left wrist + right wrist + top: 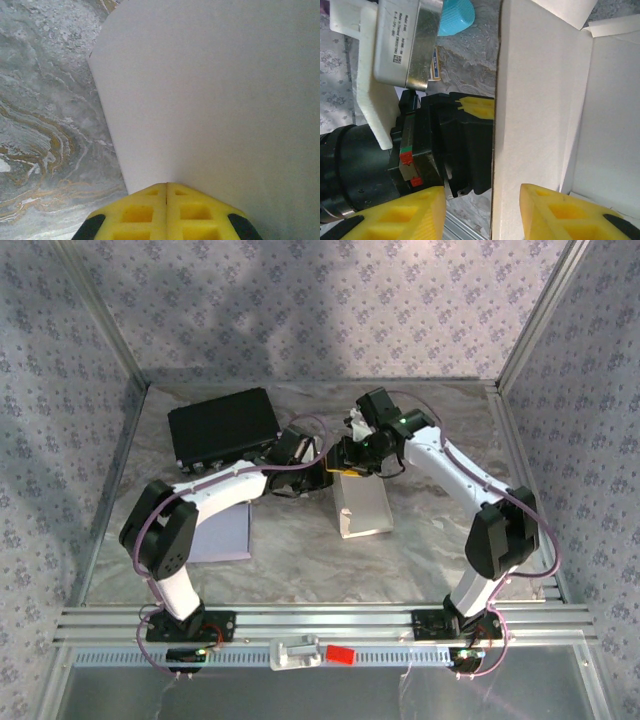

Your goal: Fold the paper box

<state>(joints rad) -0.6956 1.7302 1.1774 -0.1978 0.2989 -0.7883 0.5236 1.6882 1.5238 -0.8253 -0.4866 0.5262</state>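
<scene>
Between the blocky yellow right fingers (405,212), a raised wall: white paper box (362,510) half built.
They gape wide astride that wall's edge, gripping nothing; the blocky yellow left fingers (145,212) are pressed together, tips against the wall's outer face. Box sits centre of the grey marbled bench (300,570), mouth up, long axis running near-to-far with its far end at the fingers. My read: one side stands, but flaps look loose and untucked, so the other walls and the tuck are left to do.
</scene>
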